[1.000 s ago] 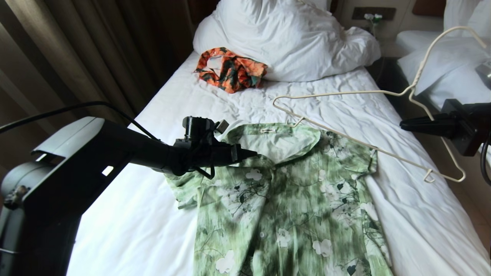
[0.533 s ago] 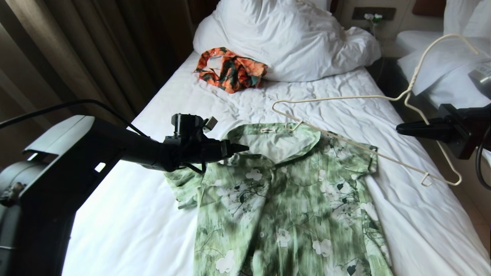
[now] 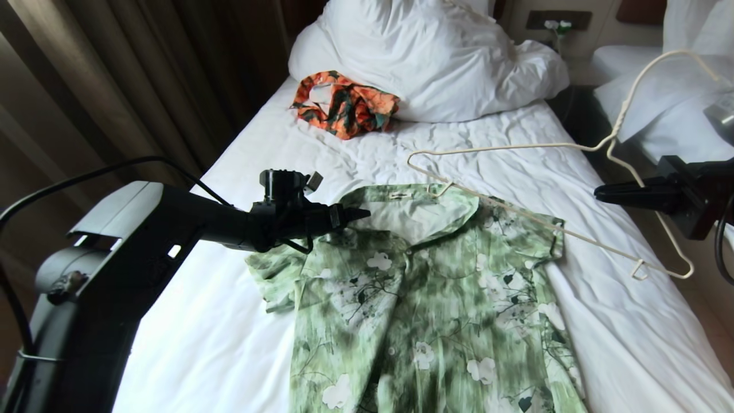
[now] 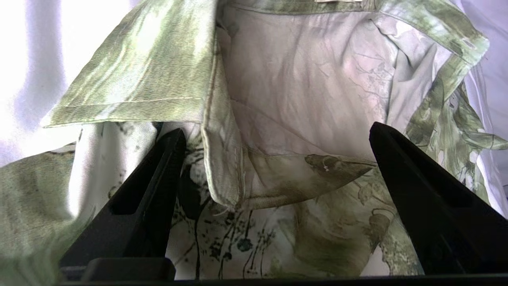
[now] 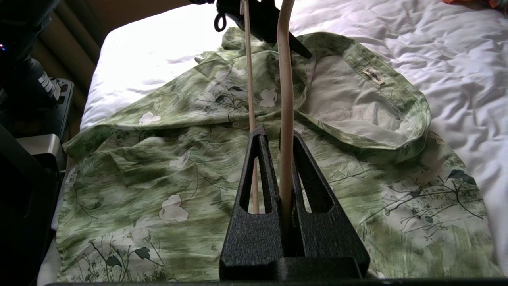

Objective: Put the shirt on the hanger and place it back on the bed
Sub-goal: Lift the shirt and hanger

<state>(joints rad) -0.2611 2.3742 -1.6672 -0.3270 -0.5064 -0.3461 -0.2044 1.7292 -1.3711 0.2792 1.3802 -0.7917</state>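
Step in hand: opening collar. My left gripper (image 4: pixel 278 135) spread wide over shirt (image 3: pixel 436 298) collar; right gripper (image 5: pixel 282 139) clamps hanger (image 3: pixel 550 229) aloft. Next: pinch 1 collar edge, lift, feed hanger in.

Orange floral garment (image 3: pixel 344 103) crumpled beside pillow (image 3: pixel 424 57); dark curtain (image 3: pixel 114 86) at left.

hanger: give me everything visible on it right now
The hanger is a thin cream wire-like triangle with a curved hook and small notch hooks near each end. The right gripper is shut on one of its rods and holds it tilted above the bed. Its far end sits at the collar of the shirt; the hook rises at the right edge of the head view. It is not yet inside the shirt.
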